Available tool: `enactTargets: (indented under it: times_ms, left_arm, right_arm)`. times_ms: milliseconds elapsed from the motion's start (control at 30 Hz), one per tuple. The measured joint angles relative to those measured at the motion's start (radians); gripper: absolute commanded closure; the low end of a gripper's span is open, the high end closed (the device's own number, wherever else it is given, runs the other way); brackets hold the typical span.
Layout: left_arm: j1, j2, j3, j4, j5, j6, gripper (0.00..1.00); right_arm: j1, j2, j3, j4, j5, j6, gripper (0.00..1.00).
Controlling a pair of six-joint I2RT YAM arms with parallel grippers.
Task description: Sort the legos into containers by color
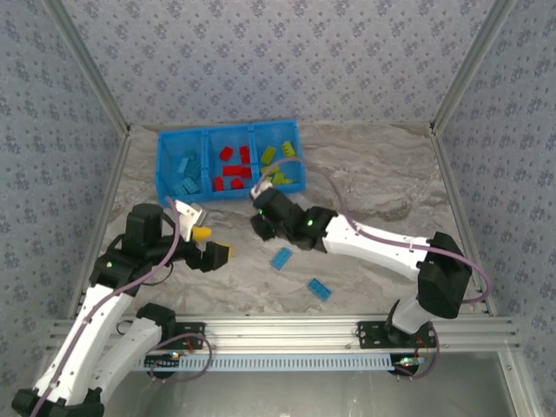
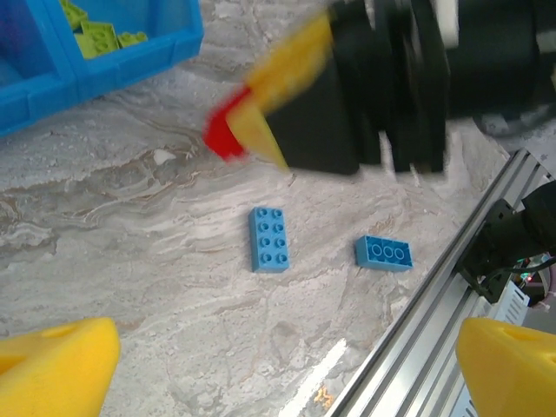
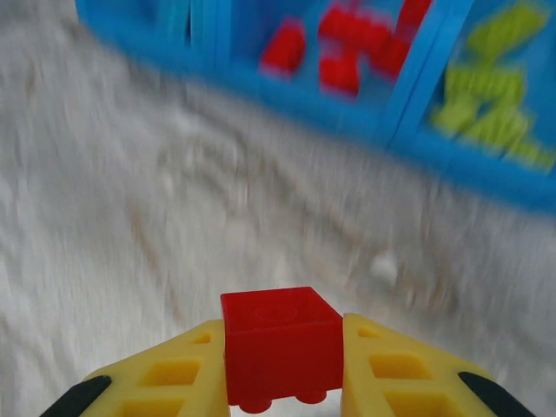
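Observation:
My right gripper (image 3: 282, 369) is shut on a small red lego (image 3: 280, 343), held above the marble table just in front of the blue tray (image 3: 347, 130). Seen from the left wrist, the red lego (image 2: 224, 135) sticks out of the right gripper's yellow fingers (image 2: 287, 82). The tray (image 1: 230, 130) has three containers: light blue legos (image 1: 185, 172) on the left, red (image 1: 233, 169) in the middle, lime green (image 1: 280, 161) on the right. Two light blue legos (image 1: 281, 258) (image 1: 320, 289) lie loose on the table. My left gripper (image 1: 213, 242) stands open and empty, left of them.
An aluminium rail (image 1: 287, 328) runs along the near table edge, close to the nearer blue lego (image 2: 383, 252). Patterned walls enclose the table on three sides. The right arm's forearm (image 1: 365, 239) stretches across the table's right half.

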Motion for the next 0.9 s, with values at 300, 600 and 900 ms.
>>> enactTargets:
  times_ms: [300,600,900]
  left_arm:
    - [0.047,-0.035,-0.002,-0.001,-0.143,-0.013,0.01]
    - [0.071,-0.052,-0.002,0.000,-0.192,-0.023,0.01]
    - [0.075,-0.053,-0.002,-0.001,-0.199,-0.023,0.01]
  right_arm:
    - [-0.106,0.495,0.510,0.179,0.019,-0.186,0.71]
    - [-0.149,1.081,1.283,-0.001,0.103,-0.361,0.58]
    - [-0.187,1.139,1.399,-0.090,0.067,-0.417,0.46]
